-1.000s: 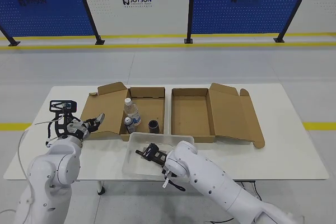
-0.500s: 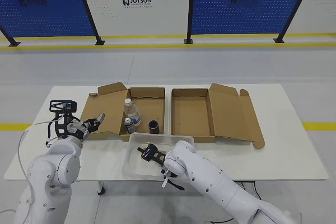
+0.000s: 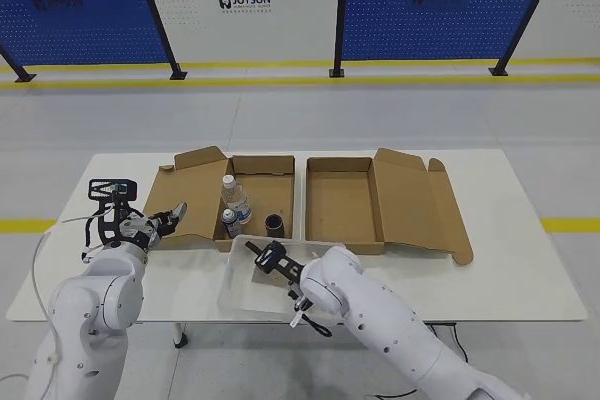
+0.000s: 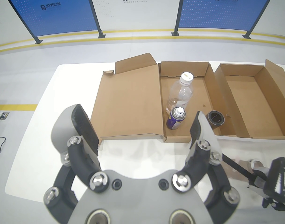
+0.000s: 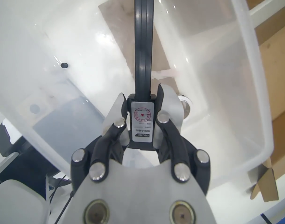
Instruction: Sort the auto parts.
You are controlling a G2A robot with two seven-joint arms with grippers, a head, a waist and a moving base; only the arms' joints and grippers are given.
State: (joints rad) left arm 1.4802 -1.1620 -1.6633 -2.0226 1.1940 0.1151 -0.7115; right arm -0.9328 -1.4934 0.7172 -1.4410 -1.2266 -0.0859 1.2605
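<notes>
**A:** How did things lie, biggest first?

**B:** On the table (image 3: 500,270), 2 open cardboard boxes sat side by side, with the clear bin (image 3: 242,290) just in front of them. The right box (image 3: 342,205) was bare. The left box (image 3: 263,160) held a bottle (image 4: 181,92), a spray can (image 4: 176,118) and a dark ring (image 4: 216,117).

**A:** And the part in hand?

**B:** The right gripper (image 5: 142,96) was pinching a long black strip (image 5: 144,36) at its labelled end. It hung above the bin, its free end pointing toward the left box.

**A:** The other arm?

**B:** The left gripper (image 4: 137,113) hung near the left box's flap, fingers spread wide, holding nothing.

**A:** What worried you?

**B:** 3 things, I judged. First, held at 1 end only, the strip could swivel in the pads and sag. Second, its far tip could catch the bin's wall or a box wall and get levered loose. Third, a swing across the left box could topple the upright bottle and can.
</notes>
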